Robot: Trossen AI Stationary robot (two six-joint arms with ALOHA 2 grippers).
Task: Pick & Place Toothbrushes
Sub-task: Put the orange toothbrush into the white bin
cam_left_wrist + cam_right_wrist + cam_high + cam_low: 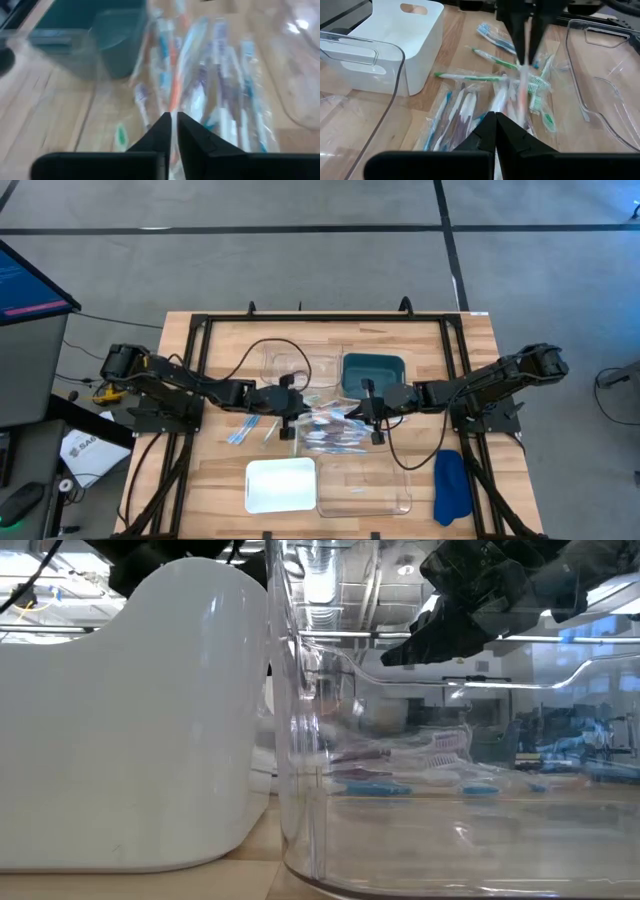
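I see pale wood with light brown stripes on the table point(210, 480). On it, the toothbrushes point(495, 95) are green, light blue, white and orange-pink, in shiny see-through wraps. Near them sits a white bin point(281, 484). Beside the white bin is a clear bin point(365, 490) I can see right through. Past the toothbrushes is a dark teal bin point(373, 371). Next to the clear bin lies a bright blue cloth point(451, 485). Both arms are black.

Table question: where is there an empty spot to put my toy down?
Bare wood shows on the table between the teal bin and the right edge, and left of the white tray. The middle is crowded: toothbrushes piled under the left pincer and right pincer.
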